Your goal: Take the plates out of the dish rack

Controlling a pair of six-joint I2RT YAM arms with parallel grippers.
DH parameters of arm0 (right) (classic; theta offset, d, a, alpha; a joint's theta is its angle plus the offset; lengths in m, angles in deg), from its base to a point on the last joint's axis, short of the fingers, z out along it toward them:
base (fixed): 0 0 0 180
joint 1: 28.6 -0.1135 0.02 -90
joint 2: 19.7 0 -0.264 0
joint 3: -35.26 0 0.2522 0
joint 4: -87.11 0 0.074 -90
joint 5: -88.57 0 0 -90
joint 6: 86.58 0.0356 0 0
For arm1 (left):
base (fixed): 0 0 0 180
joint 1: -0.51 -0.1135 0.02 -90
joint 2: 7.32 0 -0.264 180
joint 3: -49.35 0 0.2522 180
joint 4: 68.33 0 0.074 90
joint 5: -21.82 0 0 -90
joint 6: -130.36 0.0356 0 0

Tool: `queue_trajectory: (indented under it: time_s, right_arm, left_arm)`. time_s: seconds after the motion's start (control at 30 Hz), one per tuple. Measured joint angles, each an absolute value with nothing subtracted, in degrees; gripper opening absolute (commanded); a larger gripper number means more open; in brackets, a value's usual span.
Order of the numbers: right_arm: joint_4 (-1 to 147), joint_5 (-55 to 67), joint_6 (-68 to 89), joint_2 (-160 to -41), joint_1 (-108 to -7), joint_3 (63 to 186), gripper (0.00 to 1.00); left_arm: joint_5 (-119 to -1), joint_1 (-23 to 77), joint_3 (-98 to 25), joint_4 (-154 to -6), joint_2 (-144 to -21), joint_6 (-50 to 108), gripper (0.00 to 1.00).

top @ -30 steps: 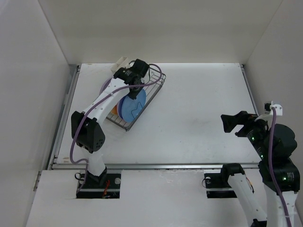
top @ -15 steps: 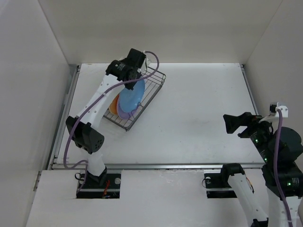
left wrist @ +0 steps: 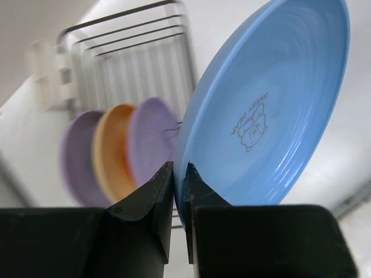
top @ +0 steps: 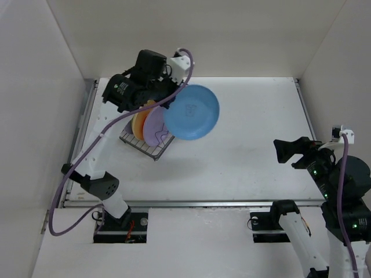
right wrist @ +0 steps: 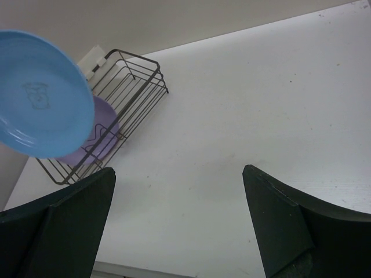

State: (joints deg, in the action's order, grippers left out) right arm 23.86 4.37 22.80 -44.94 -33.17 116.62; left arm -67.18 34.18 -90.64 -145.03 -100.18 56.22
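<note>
blue plate (top: 191, 112) now raised, white table (top: 249, 133), walls (top: 174, 35)

Robot laboratory test cell: a bare white surface (top: 249, 127) enclosed by plain white panels (top: 197, 35) at 9, 12 and 3 o'clock. Two cabled arms, left arm (top: 99, 185) and right arm (top: 342, 185), are bolted at 6 o'clock behind a metal rail (top: 191, 202). The dish rack (top: 142, 147) stands at 10 o'clock.

A flat white tabletop (top: 249, 121) is enclosed by plain white panel walls (top: 191, 35) and edged by a grey metal rail (top: 203, 202).
</note>
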Motion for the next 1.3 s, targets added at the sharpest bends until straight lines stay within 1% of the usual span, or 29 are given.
queue_trajectory:
  time_s: [0.1, 0.23, 0.4, 0.47, 0.6, 0.63, 0.67, 0.73, 0.77, 0.8, 0.9, 1.03, 1.17, 1.2, 1.3]
  right_arm:
    - [23.9, 4.4, 24.4, -45.3, -33.2, 116.6, 0.99]
    - [23.9, 4.2, 26.8, -47.2, -33.2, 118.1, 0.99]
    - [24.7, 1.6, 29.1, -53.4, -33.2, 123.0, 0.99]
    - [25.8, 0.2, 29.9, -56.5, -33.2, 124.8, 0.99]
    - [30.0, -1.6, 30.9, -60.0, -33.2, 125.0, 0.99]
    - [30.9, -2.0, 31.3, -60.3, -33.2, 124.8, 0.99]
    - [31.9, -2.3, 31.5, -60.4, -33.2, 124.3, 0.99]
    - [33.1, -2.8, 31.9, -60.2, -33.2, 123.0, 0.99]
    - [33.3, -3.2, 32.0, -60.2, -33.2, 122.6, 0.99]
    - [33.8, -3.5, 32.2, -60.0, -33.2, 122.0, 0.99]
    - [33.7, -4.9, 32.4, -59.7, -33.2, 120.8, 0.99]
    - [33.3, -6.0, 32.4, -58.9, -33.2, 120.2, 0.99]
    - [33.1, -5.6, 32.4, -56.9, -33.2, 120.2, 0.99]
    - [33.0, -5.2, 32.4, -56.4, -33.2, 120.2, 0.99]
    - [33.1, -2.1, 32.4, -54.9, -33.2, 118.7, 0.99]
  left_arm:
    - [-59.1, 37.3, -91.7, -145.2, -105.3, 55.9, 0.00]
    - [-50.7, 40.4, -92.4, -144.2, -118.1, 53.8, 0.00]
    - [-46.2, 41.8, -92.4, -141.4, -134.8, 51.5, 0.00]
    - [-45.7, 41.8, -91.7, -139.9, -138.4, 50.8, 0.00]
    - [-44.7, 41.5, -89.4, -137.3, -139.3, 49.1, 0.00]
    - [-44.2, 41.5, -89.4, -136.4, -139.4, 48.7, 0.10]
    - [-43.7, 41.4, -89.4, -135.4, -139.4, 48.2, 0.16]
    - [-42.3, 41.4, -89.8, -134.1, -139.8, 47.4, 0.34]
    - [-41.7, 41.4, -90.1, -133.7, -140.1, 47.2, 0.39]
    - [-41.2, 41.4, -90.2, -133.3, -140.5, 46.8, 0.42]
    - [-40.8, 41.4, -90.2, -132.7, -141.7, 46.3, 0.46]
    - [-41.2, 41.4, -90.2, -133.1, -142.3, 46.0, 0.47]
    - [-42.4, 41.4, -90.2, -134.3, -140.7, 46.2, 0.56]
    - [-43.1, 41.2, -90.2, -134.9, -139.4, 46.3, 0.61]
    - [-45.7, 40.8, -90.2, -136.9, -133.2, 46.5, 0.67]
